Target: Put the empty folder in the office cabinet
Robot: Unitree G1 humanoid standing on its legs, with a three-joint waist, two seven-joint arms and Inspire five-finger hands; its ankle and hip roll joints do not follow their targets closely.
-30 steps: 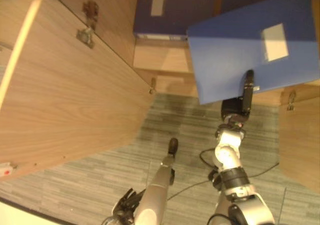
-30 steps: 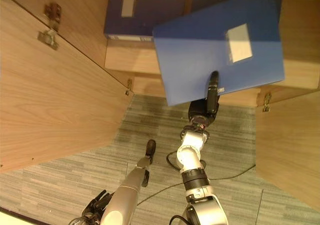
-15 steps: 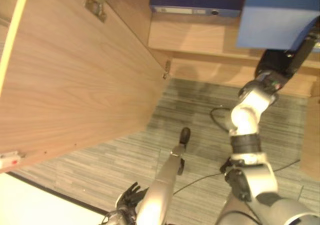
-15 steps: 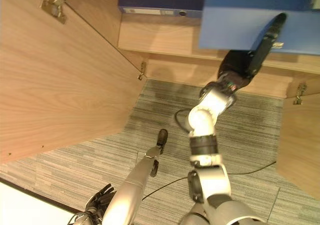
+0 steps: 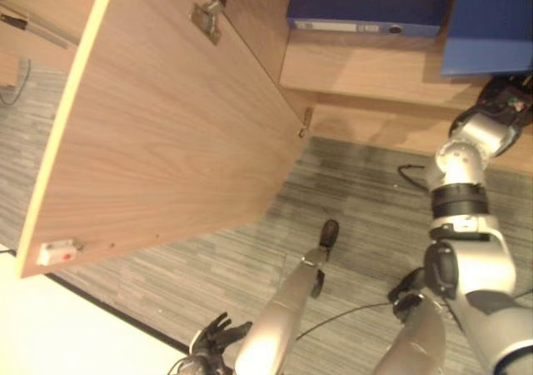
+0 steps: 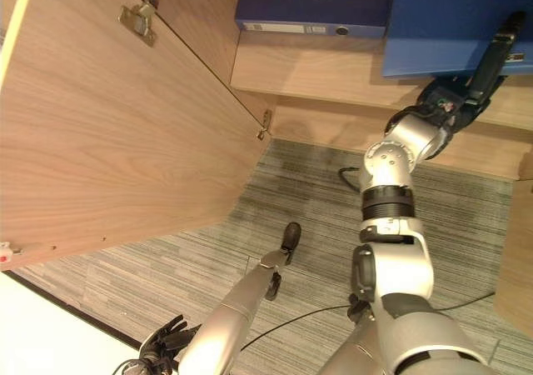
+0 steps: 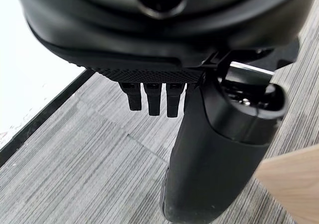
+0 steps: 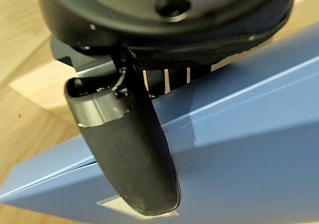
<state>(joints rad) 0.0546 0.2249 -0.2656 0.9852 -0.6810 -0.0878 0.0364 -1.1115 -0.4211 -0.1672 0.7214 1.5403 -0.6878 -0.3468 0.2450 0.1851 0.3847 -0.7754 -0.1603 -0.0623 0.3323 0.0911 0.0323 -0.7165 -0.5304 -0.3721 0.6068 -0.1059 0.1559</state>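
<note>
The flat light-blue empty folder (image 6: 450, 21), pinched by the right hand (image 6: 487, 62), is partly entered onto the wooden cabinet shelf (image 6: 316, 62) at one o'clock; release remains.

A wooden cabinet shelf (image 6: 316, 67) carries a dark blue binder (image 6: 316, 4) lying flat, beside the lighter blue folder (image 6: 441, 17).

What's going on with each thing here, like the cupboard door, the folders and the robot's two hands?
Cabinet door: swung wide open.
Light blue folder: pinched in the right hand, over the shelf.
Dark blue folder: lying flat on the shelf.
Right hand: thumb clamped on the folder.
Left hand: down low, holding nothing.
</note>
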